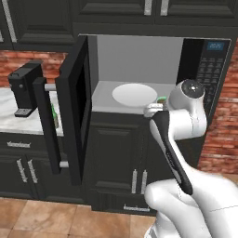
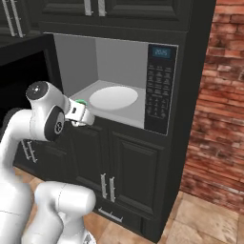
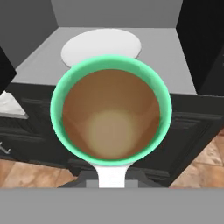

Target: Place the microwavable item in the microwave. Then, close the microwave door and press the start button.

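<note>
The cup (image 3: 110, 116), white with a green rim and a brown inside, sits in my gripper (image 1: 155, 108), which is shut on it; the cup hides the fingertips in the hand view. Its green rim (image 1: 161, 99) peeks out just in front of the microwave's (image 1: 209, 69) open cavity, at the front edge of the grey floor. The white turntable (image 1: 135, 94) lies a little beyond the cup. The microwave door (image 1: 76, 107) stands swung out to the left, its bar handle (image 1: 46, 125) facing left. The keypad panel (image 2: 157, 86) with the blue display is to the right of the cavity.
A black coffee machine (image 1: 25, 88) stands on the marble counter (image 1: 14, 121) at the left, and a green bottle (image 1: 54, 116) shows behind the door handle. Black cabinets (image 2: 128, 171) run below the microwave. A brick wall (image 2: 214, 119) closes the right side.
</note>
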